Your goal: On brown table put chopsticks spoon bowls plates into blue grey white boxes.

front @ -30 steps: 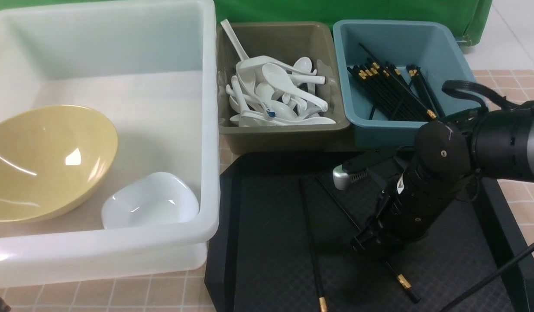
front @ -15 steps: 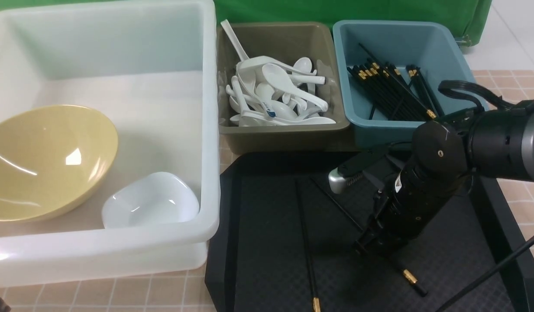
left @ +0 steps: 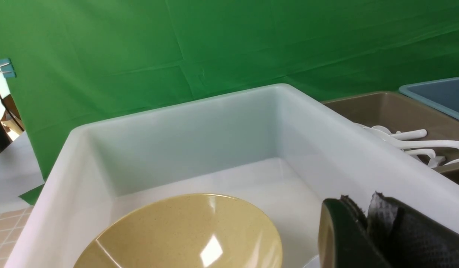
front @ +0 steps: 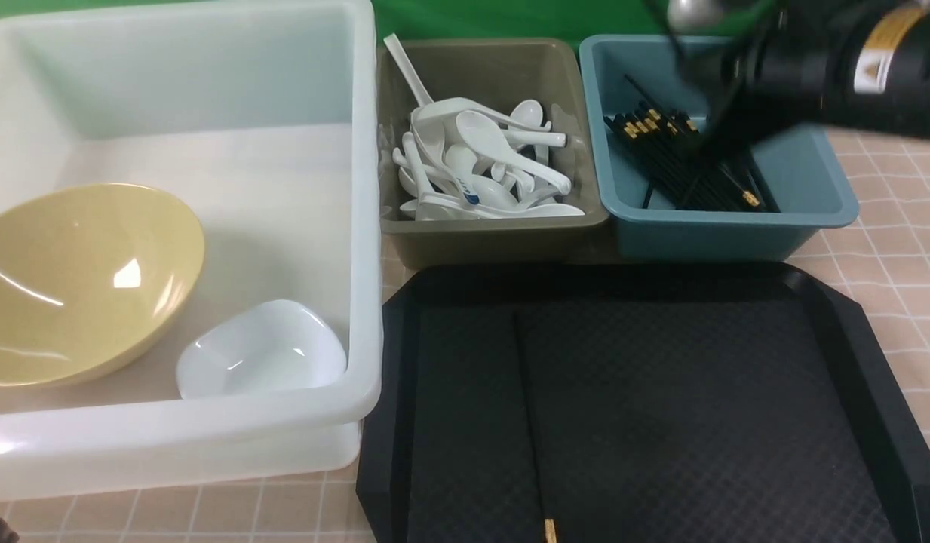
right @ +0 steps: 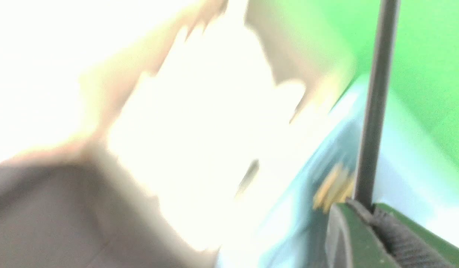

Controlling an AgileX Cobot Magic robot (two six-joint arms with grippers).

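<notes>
One chopstick (right: 374, 104) clamped in right pincer (right: 365, 208), blue bin (front: 706, 235) just beneath. Stray chopstick (front: 532, 422) left on black tray (front: 698, 392), well below and robot-ward of pincer. Bowls (front: 87, 279), spoons (front: 480, 166) judged already boxed.

Mustard-yellow bowl (front: 87, 279), white spoons (front: 480, 166), teal-blue bin (front: 706, 222), olive-grey bin (front: 495, 241), black diamond-textured tray (front: 661, 392), tan tiled table (front: 887, 249).

I see the large tub (front: 366, 226) at left on the table (front: 887, 249), wide bowl (front: 80, 279) and small bowl (front: 261, 351) inside. To its right, the middle bin (front: 495, 234) holds spoons (front: 480, 166) and the right bin (front: 706, 234) holds chopsticks (front: 661, 151). Near these bins lies the tray (front: 661, 415), bearing a lone chopstick (front: 529, 407).
</notes>
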